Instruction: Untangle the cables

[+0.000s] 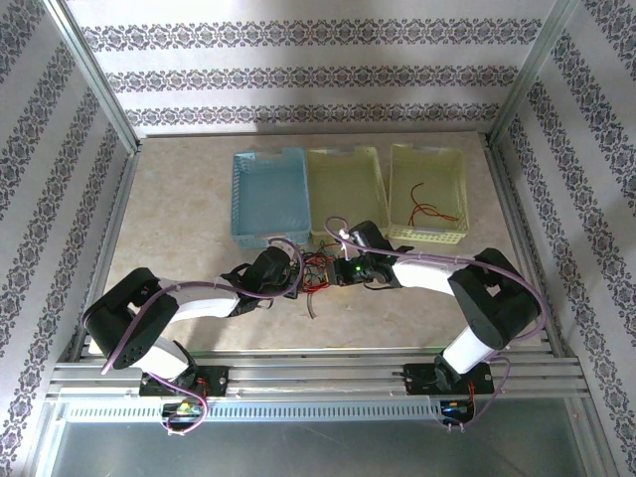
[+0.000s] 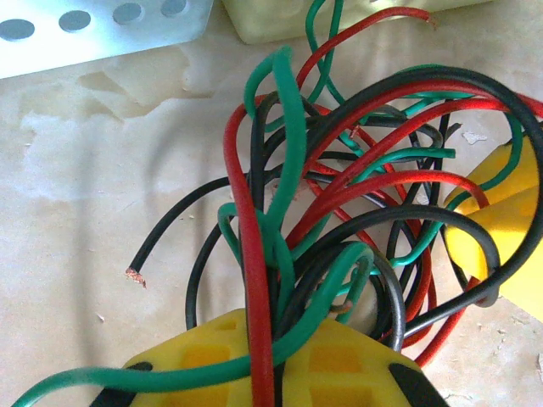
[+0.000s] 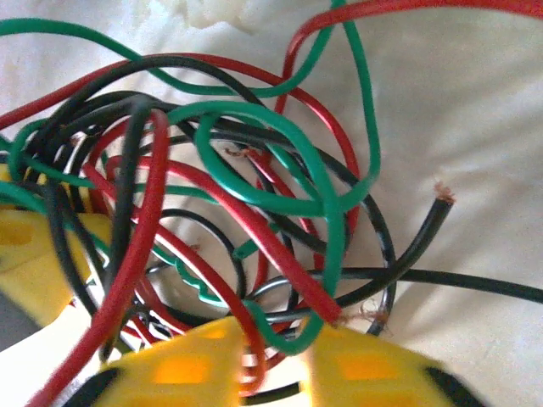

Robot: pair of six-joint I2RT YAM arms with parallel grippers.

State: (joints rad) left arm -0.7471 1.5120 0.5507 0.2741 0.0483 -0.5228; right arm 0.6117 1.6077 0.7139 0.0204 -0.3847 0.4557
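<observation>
Glossy plastic-sheathed cables (image 2: 293,144) (bare copper tips (image 2: 134,276))

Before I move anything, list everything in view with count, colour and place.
table: one, beige, under everything.
blue basket: one, blue, left end of the far row.
middle basket: one, pale yellow, centre of the row.
right basket: one, pale yellow, right end of the row.
cables: one tangle, red, green and black, on the table just in front of the baskets.
loose cable: at least one, red, in the right basket.
left gripper: one, yellow fingers, left of the tangle, shut on cables.
right gripper: one, yellow fingers, right of the tangle, cables between its fingers; grip unclear.
</observation>
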